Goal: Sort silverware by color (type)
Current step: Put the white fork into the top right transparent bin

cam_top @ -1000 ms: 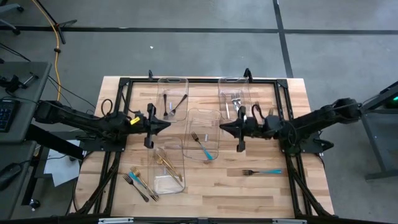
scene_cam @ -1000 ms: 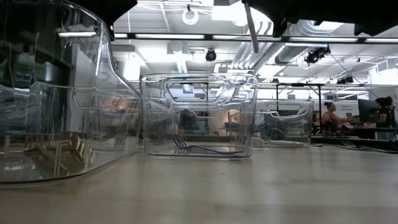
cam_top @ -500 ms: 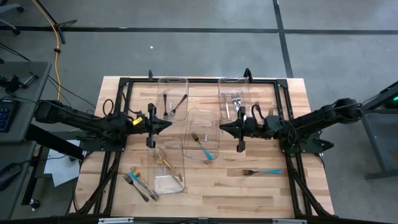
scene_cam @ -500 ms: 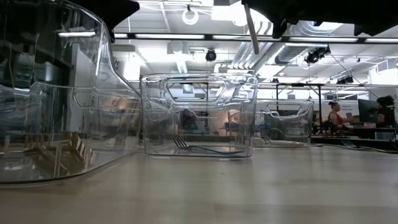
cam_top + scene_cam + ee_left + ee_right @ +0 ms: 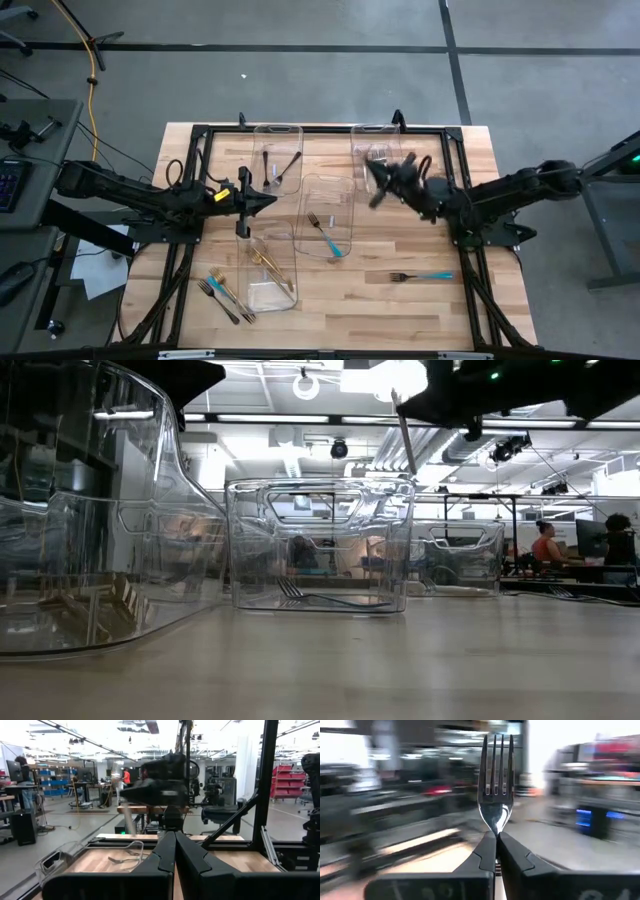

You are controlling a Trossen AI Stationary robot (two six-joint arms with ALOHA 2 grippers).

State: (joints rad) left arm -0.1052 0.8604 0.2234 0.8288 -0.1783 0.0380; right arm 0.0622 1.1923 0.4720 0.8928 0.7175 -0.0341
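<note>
My right gripper [image 5: 372,168] hangs above the far right clear bin [image 5: 358,140], pointing toward the table's far left, and is shut on a shiny silver fork [image 5: 496,765]. The fork's handle [image 5: 405,435] shows in the low view, slanting down below the arm. My left gripper [image 5: 268,200] waits level at the table's left, shut, with nothing seen between its fingers [image 5: 165,855]. Other silverware lies in bins: black pieces [image 5: 280,168], a teal-handled one [image 5: 328,238] and gold ones [image 5: 265,262]. A teal-handled fork [image 5: 420,276] lies flat on the bare table at the near right. My right gripper pinches the silver fork at its neck [image 5: 495,827], just below the bowl of the tines, between its two fingertips. The fingers come at it about level and lie across the fork. The fork stands upright, tines up, handle hanging below, lifted clear of the table and the bins.
Four clear plastic bins stand between the arms, the nearest [image 5: 90,560] looming large in the low view. Several loose utensils [image 5: 225,293] lie at the table's near left. A black frame [image 5: 300,130] runs around the table. People sit at desks in the room beyond.
My right gripper has swung toward the table's far edge and turned at the wrist from pointing left to pointing far-left, carrying the fork over the far right bin. The fork stays upright in the shut fingers.
</note>
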